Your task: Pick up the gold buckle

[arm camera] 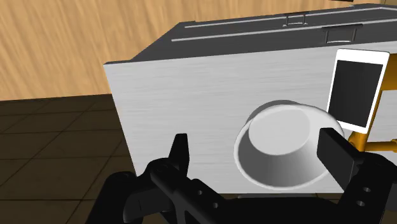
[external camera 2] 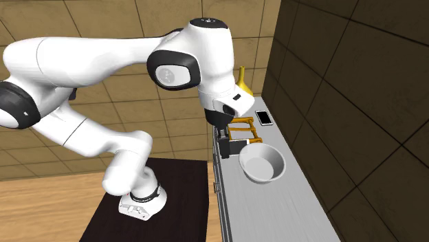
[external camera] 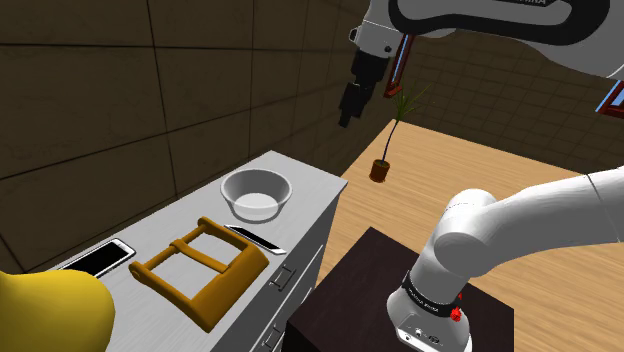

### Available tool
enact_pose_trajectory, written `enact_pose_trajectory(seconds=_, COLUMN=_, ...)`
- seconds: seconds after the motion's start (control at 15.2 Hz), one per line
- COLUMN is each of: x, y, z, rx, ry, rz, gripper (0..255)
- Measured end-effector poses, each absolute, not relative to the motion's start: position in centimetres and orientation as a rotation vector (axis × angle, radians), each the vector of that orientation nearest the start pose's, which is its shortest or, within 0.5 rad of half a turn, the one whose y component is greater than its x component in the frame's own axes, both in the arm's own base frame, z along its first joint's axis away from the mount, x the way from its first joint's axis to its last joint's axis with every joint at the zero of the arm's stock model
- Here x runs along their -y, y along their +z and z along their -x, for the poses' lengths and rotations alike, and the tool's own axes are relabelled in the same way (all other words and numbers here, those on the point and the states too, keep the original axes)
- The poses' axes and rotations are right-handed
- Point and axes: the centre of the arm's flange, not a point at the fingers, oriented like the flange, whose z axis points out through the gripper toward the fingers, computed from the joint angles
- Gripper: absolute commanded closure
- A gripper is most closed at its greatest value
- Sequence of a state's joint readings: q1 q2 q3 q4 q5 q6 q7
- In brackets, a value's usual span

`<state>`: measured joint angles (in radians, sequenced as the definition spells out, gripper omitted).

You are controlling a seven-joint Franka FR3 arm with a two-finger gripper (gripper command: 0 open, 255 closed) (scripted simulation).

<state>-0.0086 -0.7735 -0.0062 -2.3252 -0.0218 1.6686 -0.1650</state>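
- On the top of the grey cabinet (external camera: 310,195), toward the shoulder view's left, the gold buckle (external camera: 200,268) lies flat: a large rectangular frame with a bar across it. Nothing grips it.
- High above the cabinet top, at the shoulder view's upper right, the gripper (external camera: 347,112) hangs in the air, well apart from the buckle.
- The wrist view settles what the shoulder view leaves unclear. The two black fingers (arm camera: 180,153) stand apart and clasp nothing, and the white bowl (external camera: 256,194) shows in the gap, well beyond them.
- The bowl stands upright near the cabinet's right end in the shoulder view, between the gripper's side and the buckle.
- A slim phone (external camera: 255,239) lies between bowl and buckle, just beside the buckle's corner. The wrist view shows its dark screen in a white frame, with slivers of gold at its edge.
- A second, white phone (external camera: 100,258) lies on the buckle's far side, toward the wall.
- A yellow object (external camera: 50,310) sits at the shoulder view's lower left. In the second exterior view it stands at the cabinet's far end, with a thin stem rising from it.
- In that view the arm's wrist covers part of the buckle.
- The shoulder view also takes in a potted plant (external camera: 385,165) on the wooden floor, beyond the dark stand (external camera: 360,270).
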Motion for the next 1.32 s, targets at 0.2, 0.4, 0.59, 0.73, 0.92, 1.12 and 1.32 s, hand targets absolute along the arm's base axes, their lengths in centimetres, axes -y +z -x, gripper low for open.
enact_pose_trajectory(seconds=0.2, x=-0.5, y=60.0, z=-32.8, rx=0.242, ry=-0.174, rz=3.153, gripper=0)
enact_pose_trajectory(seconds=0.4, x=-3.2, y=58.0, z=-33.6, rx=0.245, ry=-0.157, rz=3.147, gripper=0)
enact_pose_trajectory(seconds=0.59, x=-6.4, y=55.9, z=-34.7, rx=0.248, ry=-0.139, rz=3.142, gripper=0)
enact_pose_trajectory(seconds=0.73, x=-8.6, y=54.7, z=-35.6, rx=0.249, ry=-0.127, rz=3.138, gripper=0)
enact_pose_trajectory(seconds=0.92, x=-11.5, y=52.5, z=-36.7, rx=0.25, ry=-0.109, rz=3.132, gripper=0)
enact_pose_trajectory(seconds=1.12, x=-14.5, y=50.1, z=-37.5, rx=0.253, ry=-0.091, rz=3.126, gripper=0)
enact_pose_trajectory(seconds=1.32, x=-17.7, y=48.0, z=-38.5, rx=0.255, ry=-0.073, rz=3.12, gripper=0)
